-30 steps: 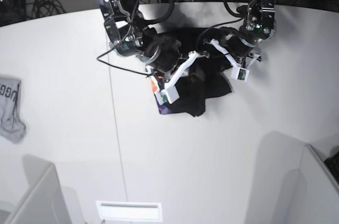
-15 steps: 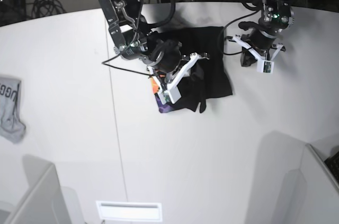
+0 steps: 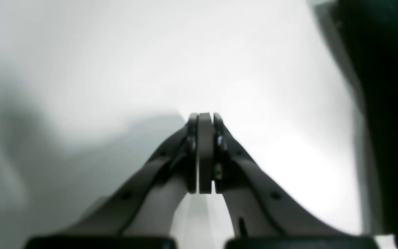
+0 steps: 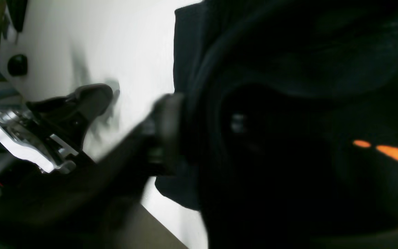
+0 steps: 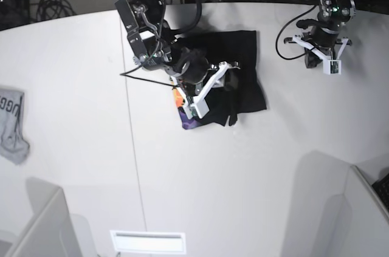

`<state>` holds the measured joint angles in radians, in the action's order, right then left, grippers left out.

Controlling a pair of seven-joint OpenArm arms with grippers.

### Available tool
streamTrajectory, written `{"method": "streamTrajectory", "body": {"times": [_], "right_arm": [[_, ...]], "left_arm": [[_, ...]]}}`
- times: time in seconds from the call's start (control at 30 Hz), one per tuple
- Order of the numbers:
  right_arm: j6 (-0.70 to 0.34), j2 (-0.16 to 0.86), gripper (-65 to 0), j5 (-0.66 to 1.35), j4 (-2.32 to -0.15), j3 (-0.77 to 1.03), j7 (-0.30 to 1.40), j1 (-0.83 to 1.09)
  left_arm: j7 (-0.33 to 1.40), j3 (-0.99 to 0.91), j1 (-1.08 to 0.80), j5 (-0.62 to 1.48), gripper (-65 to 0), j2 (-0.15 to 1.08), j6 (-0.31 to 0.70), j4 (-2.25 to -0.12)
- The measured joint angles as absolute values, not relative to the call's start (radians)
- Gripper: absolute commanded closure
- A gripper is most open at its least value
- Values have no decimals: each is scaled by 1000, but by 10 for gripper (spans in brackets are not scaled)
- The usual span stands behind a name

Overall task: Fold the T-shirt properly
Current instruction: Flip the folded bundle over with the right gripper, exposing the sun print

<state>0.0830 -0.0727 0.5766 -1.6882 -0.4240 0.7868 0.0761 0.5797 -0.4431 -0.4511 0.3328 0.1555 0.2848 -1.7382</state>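
White and broad, the bench [image 5: 243,172] fills the base view, with dark cables and equipment along its far edge. Far of centre lies the T-shirt [image 5: 240,81], a crumpled black heap with a bit of orange and purple print showing at its left near corner. The right arm reaches down from the far left over this heap, its white-fingered right claw [image 5: 217,87] held well above the bench; from here I cannot tell how far its fingers stand apart or whether they pinch any fabric. The left claw [image 5: 325,62] hangs at the far right, well clear of the shirt, over bare bench. At the left edge lies a small grey garment [image 5: 12,124] with dark lettering, well apart from everything else. A pale slotted panel [image 5: 148,242] sits at the near edge.

From the left wrist, the left claw [image 3: 205,119] has its two fingers pressed flat together with nothing between them, pointing at blurred white bench [image 3: 116,62]. A dark mass at the right edge is too blurred to name.

From the right wrist, the T-shirt [image 4: 306,69] fills most of the picture as black folds very close to the lens, with orange streaks of print at the right. One dark finger [image 4: 166,128] of the right claw shows against the cloth's left edge; the other finger is lost in the blackness, so its opening and grip cannot be told. White bench [image 4: 123,45] shows to the left, with the left arm's claw and metal parts at the left edge.
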Motion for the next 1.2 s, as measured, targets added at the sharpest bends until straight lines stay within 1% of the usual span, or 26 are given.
{"method": "streamTrajectory", "body": {"times": [0.07,0.1,0.3,0.4,0.53,0.73,0.87,1.07,1.2], "right_arm": [[83,-73,-381,575,-1688,-424,788,76],[83,-77,-387,575,-1688,-424,789,76],[83,-80,-381,575,-1686,-530,800,49],[83,-79,-375,574,-1654,-550,785,15],[86,-72,-375,568,-1601,-620,791,-19],[86,-81,-375,572,-1551,-760,788,-93],[86,-84,-375,571,-1522,-868,793,-142],[86,-96,-375,574,-1519,-994,790,-207],[86,-81,-375,575,-1556,-1015,788,-218]], "left_arm": [[580,-461,-453,333,0,156,285,-1738],[580,-470,-453,332,0,155,284,-1738],[580,-498,-452,333,0,156,285,-1737],[580,-517,-452,333,0,155,285,-1736],[580,-544,-450,333,0,155,285,-1736],[580,-606,-471,336,0,155,285,-1736],[575,-608,-465,337,0,176,287,-1734],[576,-608,-468,337,0,174,287,-1734],[576,-606,-466,337,0,175,287,-1734]]}}
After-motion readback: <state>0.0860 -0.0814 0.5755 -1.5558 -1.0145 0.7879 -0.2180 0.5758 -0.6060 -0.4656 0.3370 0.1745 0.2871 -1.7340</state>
